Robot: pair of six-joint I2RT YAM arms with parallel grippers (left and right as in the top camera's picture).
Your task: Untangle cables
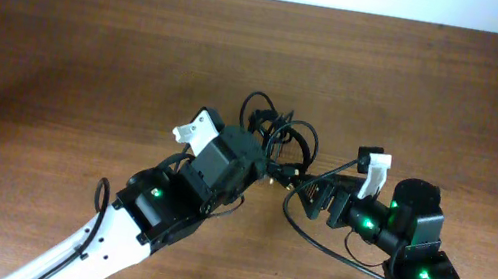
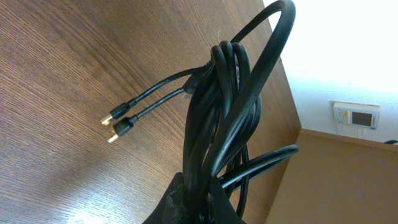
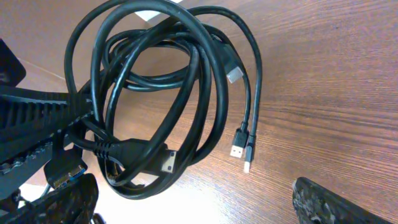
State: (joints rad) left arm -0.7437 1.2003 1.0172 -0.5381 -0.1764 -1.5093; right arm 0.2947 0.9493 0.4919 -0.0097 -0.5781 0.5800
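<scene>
Right at the left gripper (image 2: 196, 202), the jaws are pinched together on the cables (image 2: 217, 124), and the whole bundle hangs lifted off the tabletop (image 2: 62, 62). Just beside the bundle, the right gripper (image 1: 319, 194) hovers with jaws spread wide, gripping nothing.

Progress? Hardly any, I'd say. The loops are wound through each other in one thick coil, with no cord pulled out on its own. Two plug ends (image 2: 115, 124) poke free to one side of the bundle, a fair place to start. Every cord has yet to be drawn out and laid apart.

Beneath the bundle, brown wood grain running in long streaks. Beyond the bundle, a white wall (image 2: 348, 37), carrying what looks like a small control panel (image 2: 356, 115), though it's too small to be sure.
</scene>
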